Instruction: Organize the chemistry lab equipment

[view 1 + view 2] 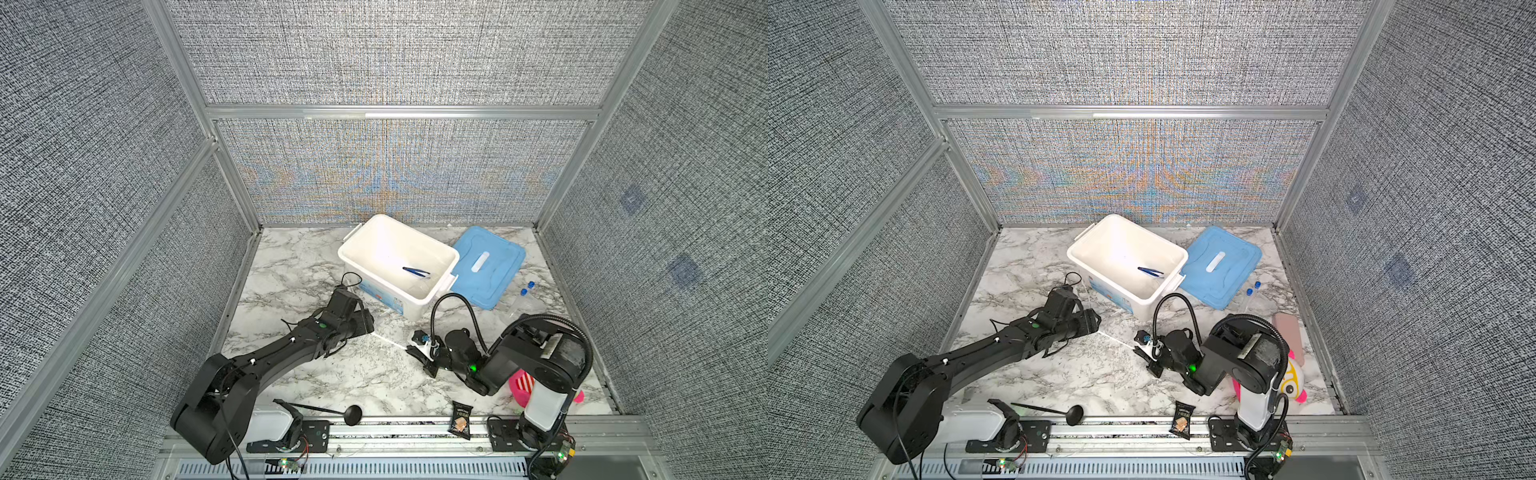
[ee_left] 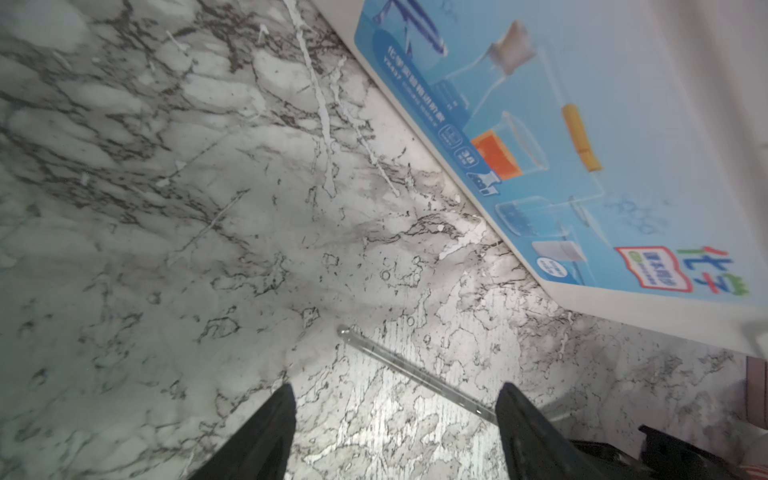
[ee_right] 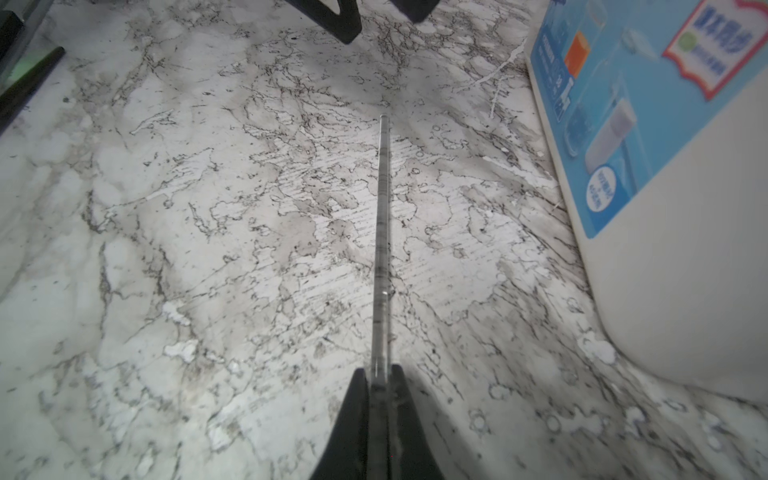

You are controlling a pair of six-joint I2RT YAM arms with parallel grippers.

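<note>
Glass-clear and slim, the long thin white stick [image 3: 382, 232] is pinched at one end by the right gripper [image 3: 379, 374]. Its black fingers are closed tight on the stick, so the rest juts straight out over the grey-veined marble tabletop [image 1: 316, 266]; whether the far tip touches the surface I cannot tell. An end grip like this, I judge, leaves the whole free length to go over a rim first. The left gripper [image 2: 395, 388] sits low with its fingers spread wide and holds nothing. The stick's free end lies between them, nearer one finger, probably so that this arm can steady it or take it over.

Just beyond both grippers stands the white plastic storage bin [image 1: 415, 308], open. Its light blue plastic lid [image 1: 490, 266] is set flat beside it, which keeps the mouth free for dropping things in. The dark blue plastic tweezers [image 1: 415, 272] already lie on the bin's floor. The two clear blue-capped tubes [image 1: 524, 292] lie on the marble just past the lid, not yet gathered. The pink striped plush toy [image 1: 1291, 380] by the right arm's base and the small black snack packet [image 1: 460, 420] at the front edge sit well apart, and neither belongs in the bin
</note>
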